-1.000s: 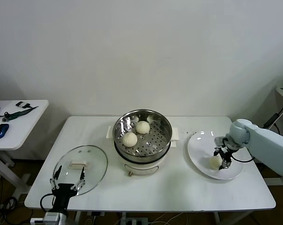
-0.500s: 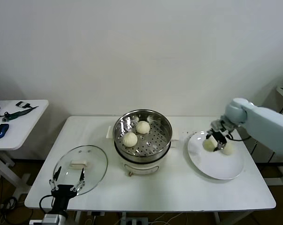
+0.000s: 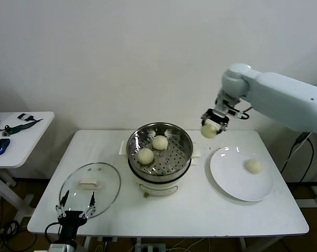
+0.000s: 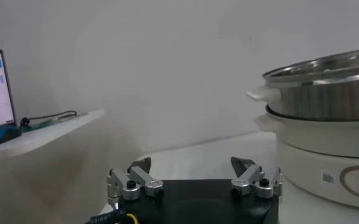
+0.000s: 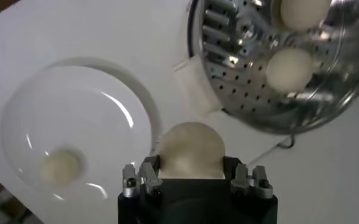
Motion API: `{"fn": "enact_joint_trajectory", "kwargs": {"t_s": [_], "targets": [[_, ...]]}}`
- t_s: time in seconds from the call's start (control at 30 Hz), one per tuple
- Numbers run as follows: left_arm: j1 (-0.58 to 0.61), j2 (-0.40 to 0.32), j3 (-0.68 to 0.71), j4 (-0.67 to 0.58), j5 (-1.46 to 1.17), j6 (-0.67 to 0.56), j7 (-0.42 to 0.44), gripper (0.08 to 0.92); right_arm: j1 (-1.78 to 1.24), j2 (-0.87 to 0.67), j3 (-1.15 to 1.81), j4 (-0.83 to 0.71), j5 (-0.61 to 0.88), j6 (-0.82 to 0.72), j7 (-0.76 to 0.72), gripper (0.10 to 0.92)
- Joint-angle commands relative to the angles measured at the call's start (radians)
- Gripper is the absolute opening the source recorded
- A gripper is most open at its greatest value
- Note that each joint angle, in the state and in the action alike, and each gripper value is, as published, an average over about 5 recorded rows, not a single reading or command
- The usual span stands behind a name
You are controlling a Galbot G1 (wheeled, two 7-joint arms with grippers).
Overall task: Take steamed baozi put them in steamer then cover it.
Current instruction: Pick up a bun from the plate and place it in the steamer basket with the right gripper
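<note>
My right gripper [image 3: 213, 124] hangs in the air between the steamer and the plate, shut on one steamed baozi [image 3: 209, 130]; in the right wrist view that bun [image 5: 191, 148] fills the gap between the jaws of the right gripper [image 5: 191, 169]. The steel steamer [image 3: 159, 177] stands mid-table, with two baozi [image 3: 159, 142] [image 3: 145, 156] on its perforated tray [image 5: 240, 55]. One more baozi [image 3: 253, 166] lies on the white plate [image 3: 232, 181]. The glass cover [image 3: 90, 184] rests flat on the table at the front left. Just in front of it, my left gripper [image 3: 77, 202] waits open.
A side table [image 3: 22, 142] with a mouse and small items stands off to the left. In the left wrist view, the left gripper [image 4: 193, 167] holds nothing, with the steamer's side [image 4: 325, 97] beyond it. A white wall backs the table.
The right gripper closed on a baozi on the plate, lifted it and carried it up and left toward the steamer. One baozi stays on the plate. The left arm has not moved.
</note>
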Motion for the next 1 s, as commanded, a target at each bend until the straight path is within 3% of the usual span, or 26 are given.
{"fn": "enact_joint_trajectory", "kwargs": {"t_s": [0.03,0.57,1.0], "targets": [[0.004,-0.005,0.000,0.001,-0.005,-0.002,0.000,0.823,0.025,0.260,-0.009,0.051,-0.079,0.128,-0.013,0.662],[-0.003,-0.007,0.003,0.004,-0.012,0.000,0.000,0.823,-0.114,0.333,-0.083,0.066,-0.139,0.142,0.009,0.670],[-0.007,-0.008,0.008,0.014,-0.007,-0.003,-0.001,0.823,-0.142,0.317,-0.114,0.078,-0.097,0.102,0.019,0.685]]}}
